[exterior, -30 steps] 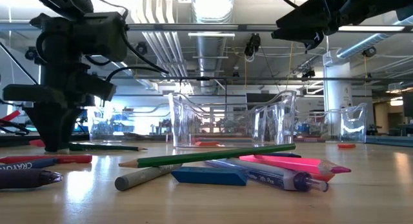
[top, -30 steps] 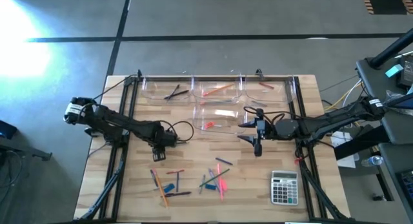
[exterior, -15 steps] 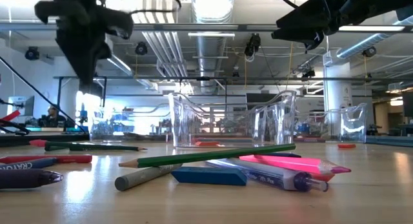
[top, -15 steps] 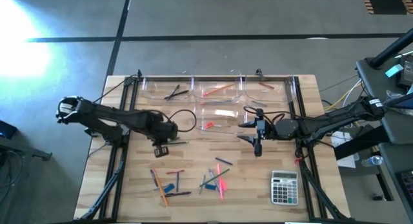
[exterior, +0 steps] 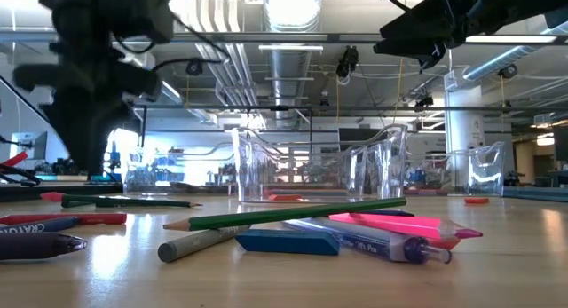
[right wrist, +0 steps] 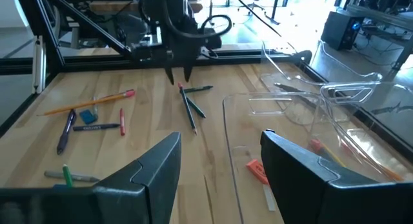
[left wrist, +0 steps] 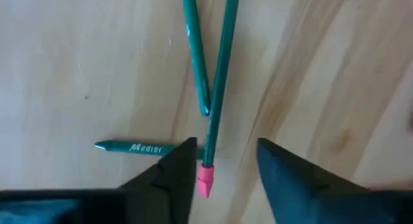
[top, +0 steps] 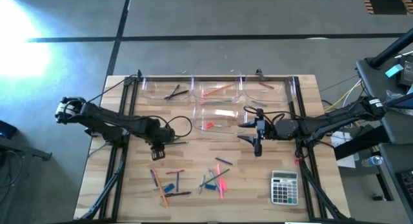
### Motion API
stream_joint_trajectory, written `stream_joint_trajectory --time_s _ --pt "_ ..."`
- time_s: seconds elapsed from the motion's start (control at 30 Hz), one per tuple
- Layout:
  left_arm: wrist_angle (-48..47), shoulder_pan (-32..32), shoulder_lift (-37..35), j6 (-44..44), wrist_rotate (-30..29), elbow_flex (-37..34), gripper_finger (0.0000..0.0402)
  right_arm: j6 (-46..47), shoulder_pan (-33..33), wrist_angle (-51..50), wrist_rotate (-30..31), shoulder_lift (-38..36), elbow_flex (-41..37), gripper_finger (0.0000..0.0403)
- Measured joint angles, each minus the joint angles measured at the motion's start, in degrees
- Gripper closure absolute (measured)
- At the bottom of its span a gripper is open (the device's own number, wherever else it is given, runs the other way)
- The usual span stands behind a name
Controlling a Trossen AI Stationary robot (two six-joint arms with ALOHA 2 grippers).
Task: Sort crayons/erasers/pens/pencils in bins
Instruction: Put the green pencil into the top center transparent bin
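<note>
Compared with half a second earlier, the left pincer [top: 159,148] had drawn back slightly toward the left side of the bench [top: 129,185] and dropped lower in the low view, while the right arm had not shifted. The left pincer's fingers [left wrist: 173,175] stood apart, straddling the pink-tipped end of a green pencil [left wrist: 218,82] that lay flat on the wood. A second green stick [left wrist: 196,53] met this pencil in a narrow V, and a third green stick with printed lettering [left wrist: 139,148] lay crosswise just beside the pincer. The right pincer [top: 253,129] hung above the bench beside the nearest bin [top: 222,116], its fingers [right wrist: 155,166] spread and empty. That bin contained red-orange pieces; the three bins along the far edge [top: 219,87] held a few sticks, dark ones on the left and an orange one in the middle. Loose crayons, pens, pencils and a blue eraser [top: 168,187] remained scattered on the near part of the bench [exterior: 284,221], left of a grey calculator [top: 284,187].
</note>
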Motion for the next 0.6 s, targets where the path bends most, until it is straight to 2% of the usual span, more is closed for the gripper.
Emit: stream_joint_trajectory --time_s 0.1,0.2,0.33,0.5,0.6 --pt "2.47 0.0 0.64 0.0 0.03 -2.62 0.0222 0.0 0.0 0.0 0.01 0.0 0.0 0.02" --pt "3.19 0.09 1.45 0.0 -0.03 -4.36 0.0211 0.0 0.0 0.03 -0.01 0.0 0.02 0.02" --pt "8.14 0.09 2.3 0.02 -0.22 -6.97 0.0211 0.0 0.0 0.09 0.01 0.0 0.02 0.02" --pt "9.65 0.07 4.51 0.23 -0.68 -7.35 0.0211 0.02 0.0 0.23 0.01 0.0 0.02 0.02" --pt "9.8 0.0 5.55 -0.05 -0.83 -7.25 0.0229 0.02 0.0 0.33 0.01 0.0 0.02 0.02"
